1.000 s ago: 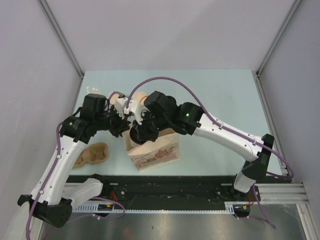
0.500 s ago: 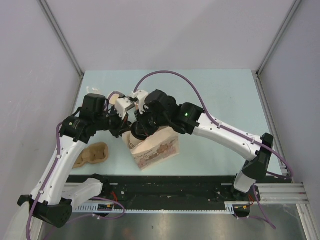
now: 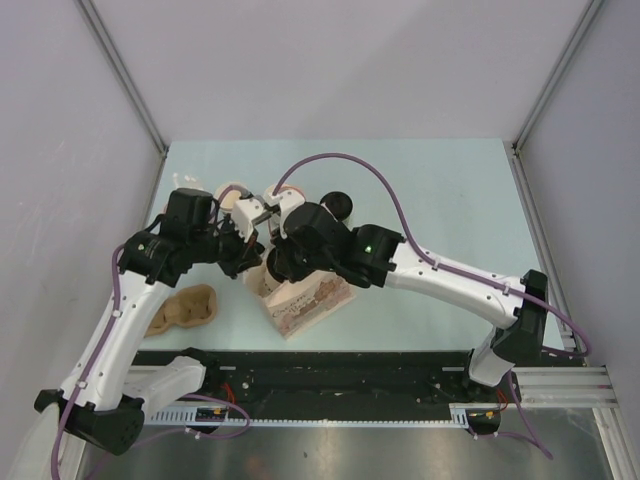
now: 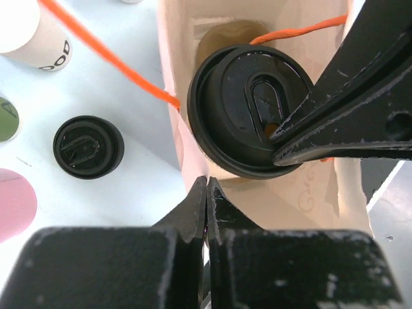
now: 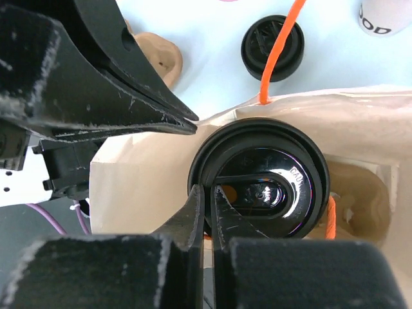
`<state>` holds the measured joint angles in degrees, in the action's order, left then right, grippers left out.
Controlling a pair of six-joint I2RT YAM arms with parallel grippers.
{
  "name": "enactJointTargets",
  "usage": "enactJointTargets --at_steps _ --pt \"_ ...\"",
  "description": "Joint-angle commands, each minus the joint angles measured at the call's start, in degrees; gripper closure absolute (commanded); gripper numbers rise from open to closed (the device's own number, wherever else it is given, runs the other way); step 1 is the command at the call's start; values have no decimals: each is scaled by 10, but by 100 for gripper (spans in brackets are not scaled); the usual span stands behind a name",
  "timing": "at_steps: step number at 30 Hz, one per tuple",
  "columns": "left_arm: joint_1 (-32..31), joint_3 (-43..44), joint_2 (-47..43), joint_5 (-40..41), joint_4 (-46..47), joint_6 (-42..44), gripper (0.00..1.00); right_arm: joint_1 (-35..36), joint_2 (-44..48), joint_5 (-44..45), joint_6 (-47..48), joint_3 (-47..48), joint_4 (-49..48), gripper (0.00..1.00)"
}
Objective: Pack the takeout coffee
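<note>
Fingers of my right gripper (image 5: 206, 191) pinch tight on the black lid (image 5: 264, 174) of a cup down in the paper bag (image 5: 141, 174); the cup's sides are hidden. My left gripper (image 4: 206, 185) squeezes the bag's edge. Outside, a spare lid (image 4: 88, 147) lies by a cut-off white cup (image 4: 29, 35).

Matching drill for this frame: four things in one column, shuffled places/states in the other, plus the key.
Things:
1. lidded cup
2. loose black lid
3. left gripper
4. right gripper

Places/states:
A. shut on the rim of the paper bag
B. lying flat on the table
C. shut on the cup's lid
D. in the mouth of the paper bag

Pairs: 1-D, 2-B, 3-A, 4-C
</note>
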<state>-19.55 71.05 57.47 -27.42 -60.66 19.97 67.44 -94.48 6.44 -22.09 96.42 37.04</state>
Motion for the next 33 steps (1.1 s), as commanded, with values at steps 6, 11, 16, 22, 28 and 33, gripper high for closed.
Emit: enactJointTargets --at_steps 6,11,16,22,28,33 --pt "-4 41 4 -65 80 -12 100 32 10 4 -2 -16 125 100" --pt "-5 59 24 -76 85 -24 100 56 -43 18 20 50 188 100" --pt "-5 53 32 -73 89 -29 99 55 -28 1 39 11 144 100" --pt "-5 10 38 -97 89 -41 100 42 -49 -47 123 29 106 100" --pt "-10 1 39 -111 88 -40 100 23 -69 -57 207 19 83 100" --pt "-12 -10 37 -112 88 -32 100 2 -68 -134 238 -21 45 100"
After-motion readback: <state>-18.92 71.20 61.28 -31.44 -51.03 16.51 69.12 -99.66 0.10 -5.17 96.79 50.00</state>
